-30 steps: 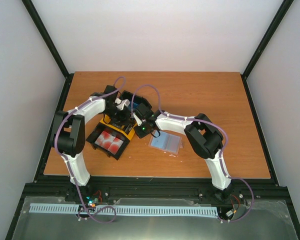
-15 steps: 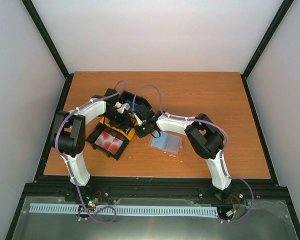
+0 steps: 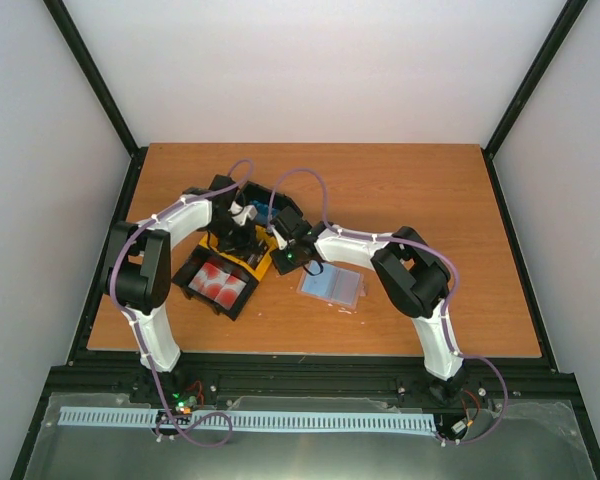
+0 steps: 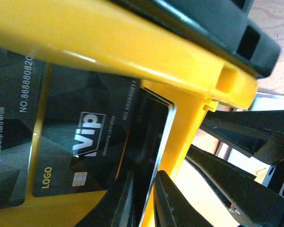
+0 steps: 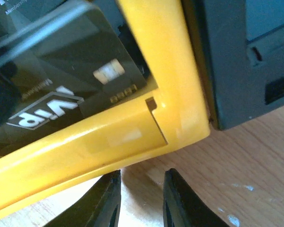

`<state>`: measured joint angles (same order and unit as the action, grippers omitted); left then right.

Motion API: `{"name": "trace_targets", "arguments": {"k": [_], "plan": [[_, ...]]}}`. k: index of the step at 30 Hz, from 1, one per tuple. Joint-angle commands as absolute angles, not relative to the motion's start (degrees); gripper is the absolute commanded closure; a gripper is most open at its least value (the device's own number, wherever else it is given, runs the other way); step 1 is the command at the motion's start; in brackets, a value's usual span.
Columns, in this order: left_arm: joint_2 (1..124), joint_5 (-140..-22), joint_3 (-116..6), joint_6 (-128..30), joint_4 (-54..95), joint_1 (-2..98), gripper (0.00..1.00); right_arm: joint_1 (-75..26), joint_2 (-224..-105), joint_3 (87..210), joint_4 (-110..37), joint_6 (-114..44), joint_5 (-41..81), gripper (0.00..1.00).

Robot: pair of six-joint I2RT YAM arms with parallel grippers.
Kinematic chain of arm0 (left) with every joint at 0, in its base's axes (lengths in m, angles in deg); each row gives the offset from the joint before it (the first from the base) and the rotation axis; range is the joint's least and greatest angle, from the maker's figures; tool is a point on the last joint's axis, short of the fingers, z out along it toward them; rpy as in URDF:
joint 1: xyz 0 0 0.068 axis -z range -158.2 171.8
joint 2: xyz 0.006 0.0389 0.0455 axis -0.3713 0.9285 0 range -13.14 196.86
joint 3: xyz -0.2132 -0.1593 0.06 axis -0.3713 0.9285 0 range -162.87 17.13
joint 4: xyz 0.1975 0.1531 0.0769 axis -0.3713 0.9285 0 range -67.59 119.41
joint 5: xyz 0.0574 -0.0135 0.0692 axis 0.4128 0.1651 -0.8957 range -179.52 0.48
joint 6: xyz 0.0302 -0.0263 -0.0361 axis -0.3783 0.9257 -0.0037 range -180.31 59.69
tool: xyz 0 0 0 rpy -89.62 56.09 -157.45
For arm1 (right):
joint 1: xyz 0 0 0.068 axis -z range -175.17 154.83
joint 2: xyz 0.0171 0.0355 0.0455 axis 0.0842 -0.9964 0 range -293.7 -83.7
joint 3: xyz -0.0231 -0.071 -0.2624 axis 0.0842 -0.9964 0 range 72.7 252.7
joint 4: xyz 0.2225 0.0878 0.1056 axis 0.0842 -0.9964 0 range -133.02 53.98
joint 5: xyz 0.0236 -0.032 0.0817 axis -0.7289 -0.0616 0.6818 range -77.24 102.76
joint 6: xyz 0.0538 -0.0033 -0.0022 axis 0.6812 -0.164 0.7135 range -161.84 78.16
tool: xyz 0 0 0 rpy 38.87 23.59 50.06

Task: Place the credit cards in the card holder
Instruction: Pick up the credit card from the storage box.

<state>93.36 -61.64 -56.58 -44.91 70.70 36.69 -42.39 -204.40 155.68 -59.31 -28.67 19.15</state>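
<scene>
Black VIP credit card (image 4: 149, 137): its edge between closing fingers inside the yellow bin (image 4: 132, 42).
My left gripper (image 4: 145, 177) is narrow, jaws closing on that card's silver-rimmed edge. My right gripper (image 5: 142, 175) is slightly parted and holds nothing, over the table (image 5: 236, 156) just outside the bin's corner. The card holder (image 3: 332, 286) lies on the table, right of the bin.

Black VIP card (image 5: 71, 80) inside yellow bin (image 5: 132, 139)

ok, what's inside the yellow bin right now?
The yellow bin holds black cards printed VIP. One stands tilted, its edge between the fingers of the left gripper. Whatever sits beneath the cards, and how many there are, is covered.
</scene>
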Motion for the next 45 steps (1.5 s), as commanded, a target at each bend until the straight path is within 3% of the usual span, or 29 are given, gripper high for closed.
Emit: {"name": "trace_targets", "arguments": {"k": [1, 17, 24, 45], "plan": [[92.5, -63.7, -59.8, -46.7, 73.3, 37.0, 0.86, -41.8, -202.3, 154.6, -58.7, -27.9, 18.0, 0.73], [91.9, -65.0, -61.6, -48.2, 75.7, 37.0, 0.89, -41.7, -202.6, 154.6, -58.8, -27.4, 17.8, 0.73], [91.5, -66.3, -61.8, -48.1, 76.4, 37.0, 0.99, -41.7, -202.5, 154.7, -58.9, -27.4, 17.8, 0.73], [90.9, -65.6, -61.7, -47.9, 77.4, 37.0, 0.93, -41.7, -202.2, 154.0, -58.8, -27.7, 17.8, 0.73]]}}
